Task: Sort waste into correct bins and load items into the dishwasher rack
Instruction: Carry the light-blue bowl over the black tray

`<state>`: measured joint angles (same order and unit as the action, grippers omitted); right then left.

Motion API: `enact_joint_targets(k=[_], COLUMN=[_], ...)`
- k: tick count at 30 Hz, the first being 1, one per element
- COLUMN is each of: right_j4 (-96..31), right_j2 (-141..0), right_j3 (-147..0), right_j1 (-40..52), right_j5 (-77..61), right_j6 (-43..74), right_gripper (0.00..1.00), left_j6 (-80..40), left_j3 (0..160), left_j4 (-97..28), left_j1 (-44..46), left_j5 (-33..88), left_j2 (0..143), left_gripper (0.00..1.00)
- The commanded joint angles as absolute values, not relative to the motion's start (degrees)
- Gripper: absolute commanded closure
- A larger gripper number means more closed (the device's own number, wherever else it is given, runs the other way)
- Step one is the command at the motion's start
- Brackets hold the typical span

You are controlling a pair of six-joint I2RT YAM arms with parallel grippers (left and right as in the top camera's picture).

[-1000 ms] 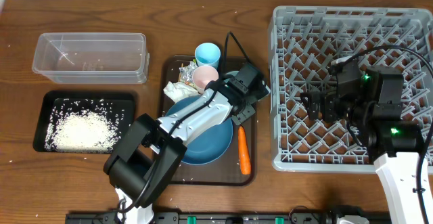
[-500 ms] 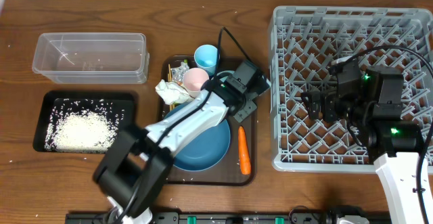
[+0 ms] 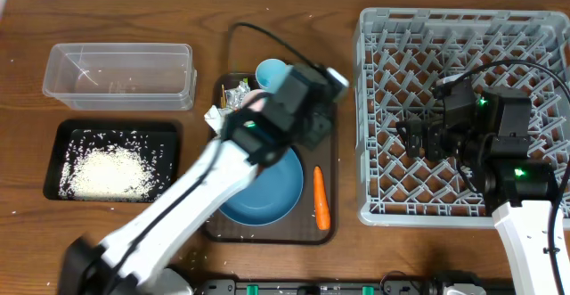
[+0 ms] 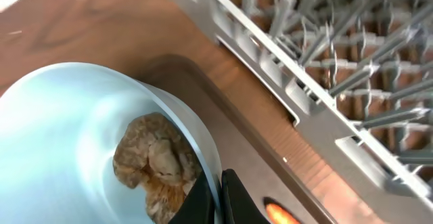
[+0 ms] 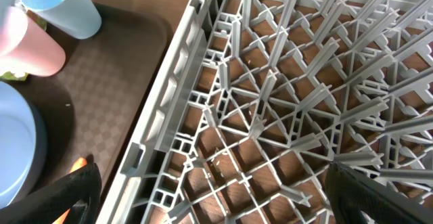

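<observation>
My left gripper (image 4: 218,200) is shut on the rim of the smaller light blue bowl (image 4: 74,136), which holds a brownish food lump (image 4: 159,158). From overhead the left arm (image 3: 267,126) hides that bowl. The large dark blue bowl (image 3: 263,192) and an orange carrot (image 3: 321,195) lie on the brown serving tray (image 3: 328,234). A light blue cup (image 3: 270,70), a pink cup (image 5: 27,45), a white napkin (image 3: 215,117) and a wrapper (image 3: 236,92) sit at the tray's back. My right gripper (image 5: 216,204) hangs open over the grey dishwasher rack (image 3: 463,19).
A clear plastic tub (image 3: 120,77) stands at the back left. In front of it a black tray (image 3: 169,130) holds white rice (image 3: 107,172). The rack's left wall (image 5: 169,88) runs close beside the serving tray. Cables trail over both arms.
The left gripper has shut on the small bowl's rim. The left arm has risen and swung toward the back of the tray with it. The right arm has not moved.
</observation>
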<state>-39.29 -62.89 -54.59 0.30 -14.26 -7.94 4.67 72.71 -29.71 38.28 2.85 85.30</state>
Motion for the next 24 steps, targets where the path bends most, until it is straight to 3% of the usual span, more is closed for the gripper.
enact_joint_targets(k=[1, 7, 13, 24], right_j4=[-39.55, -39.42, -39.22, -38.68], right_j2=[-63.02, -63.02, -63.02, -63.02], right_j3=[-55.70, -55.70, -55.70, -55.70], right_j1=[1.04, 1.04, 1.04, 1.04], right_j5=[-13.93, -13.93, -13.93, -13.93], right_j6=[-7.35, -7.35, -7.35, -7.35], right_gripper=[0.01, 0.01, 0.01, 0.02], left_j6=[-3.46, -12.58, -13.13, 0.51], left_j3=[73.49, 73.47, 72.49, 69.19], left_j4=[-32.80, -44.88, -51.86, -49.84], left_j1=[33.21, 16.36, -1.72, -33.67], left_j5=[2.24, 2.35, 9.21, 50.30], left_j2=[79.33, 73.63, 74.96, 85.43], left_gripper=[0.94, 0.94, 0.94, 0.94])
